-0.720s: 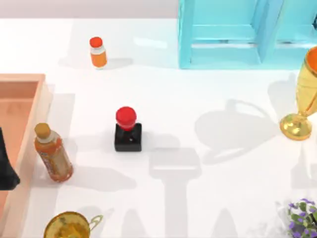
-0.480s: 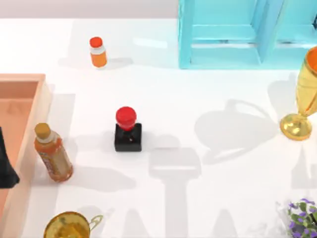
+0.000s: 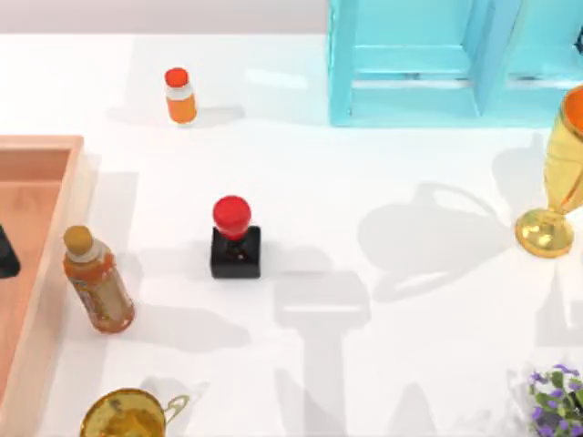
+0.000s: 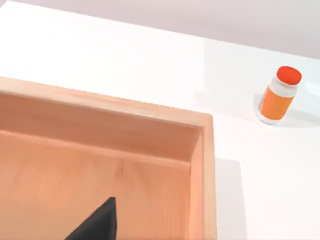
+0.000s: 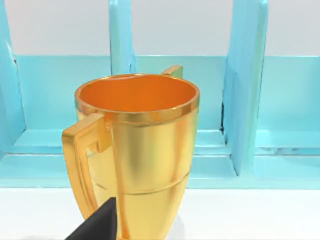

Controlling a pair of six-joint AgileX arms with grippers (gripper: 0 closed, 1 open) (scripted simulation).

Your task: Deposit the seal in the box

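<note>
Standing upright near the middle of the white table [image 3: 364, 182], the seal [image 3: 235, 238] is seen with its glossy red knob on a black cube-like base, untouched by either arm and well apart from the box [image 3: 56, 237]. The box lies at the left edge, its peach-tan inside bare in the left wrist view, where a thick far corner wall [image 4: 202, 165] is shown.

No readable writing is made out on anything; the label of the tea-coloured bottle [image 3: 97, 280] carries only an unreadable pattern.

Two bottles are counted: that tan-capped one, standing just outside the box's right wall, and a small orange bottle [image 3: 180, 95] with a red cap at the far left of the table. Two gold vessels are counted: a trophy cup [image 3: 557, 177] at the right edge, just in front of the turquoise cabinet [image 3: 428, 64], and another gold cup [image 3: 127, 414] at the near left. One seal, one box, one cabinet and one tuft of purple flowers [image 3: 557, 396] at the near right are counted.

A dark part of the left gripper [image 3: 5, 253] is seen over the box at the left edge; whether its claw is released or clenched cannot be told. A dark fingertip [image 5: 97, 222] of the right claw is shown facing the trophy cup; its state cannot be told either.
</note>
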